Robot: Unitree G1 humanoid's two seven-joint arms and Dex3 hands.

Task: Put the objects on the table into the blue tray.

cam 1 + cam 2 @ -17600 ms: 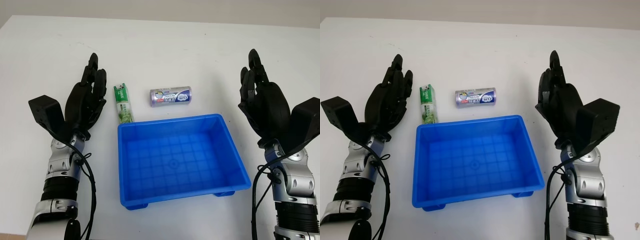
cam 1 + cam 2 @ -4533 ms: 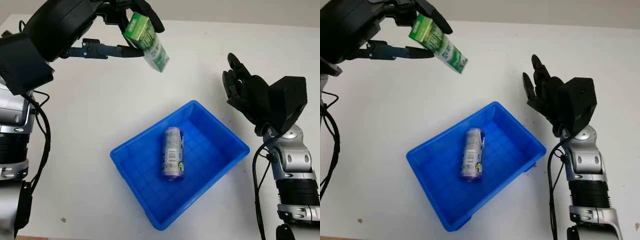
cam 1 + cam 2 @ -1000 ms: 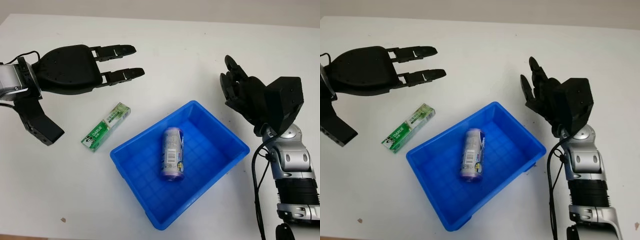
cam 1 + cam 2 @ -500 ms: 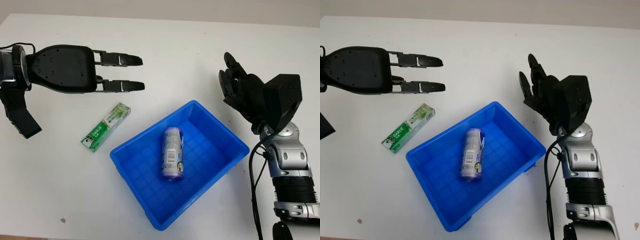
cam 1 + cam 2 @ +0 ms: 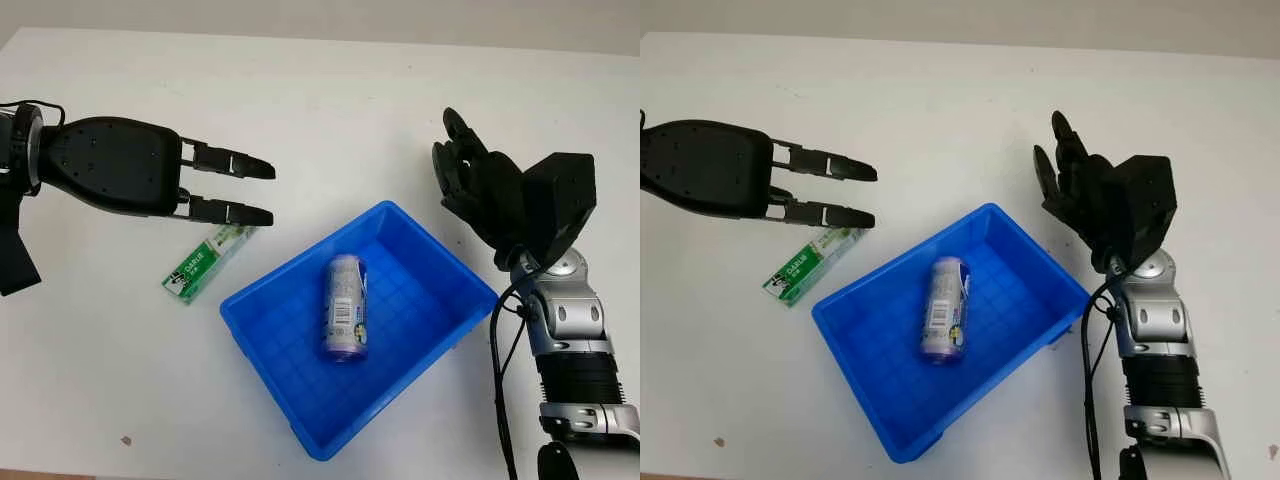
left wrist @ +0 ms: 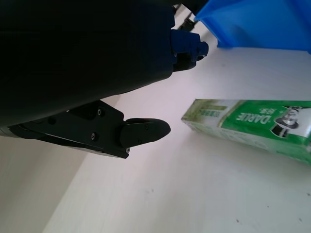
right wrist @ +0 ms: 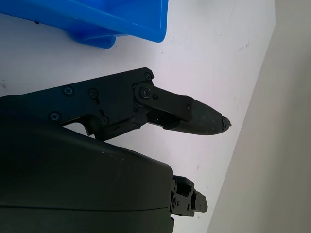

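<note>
A green and white toothpaste box (image 5: pixel 205 262) lies flat on the white table, just left of the blue tray (image 5: pixel 452 290); it also shows in the left wrist view as the toothpaste box (image 6: pixel 252 124). A purple can (image 5: pixel 344 307) lies on its side inside the tray. My left hand (image 5: pixel 225 188) is open and hovers over the upper end of the box, holding nothing. My right hand (image 5: pixel 462 170) is open and raised to the right of the tray, above the table.
The tray sits turned at an angle in the middle of the table, one corner (image 7: pixel 104 36) showing in the right wrist view. White table surface surrounds it. A small dark speck (image 5: pixel 125 439) lies near the front left edge.
My left hand has moved slightly higher and nearer, from above the toothpaste box to right over its upper end. The box, tray and can have not moved. The right hand shifted slightly left.
</note>
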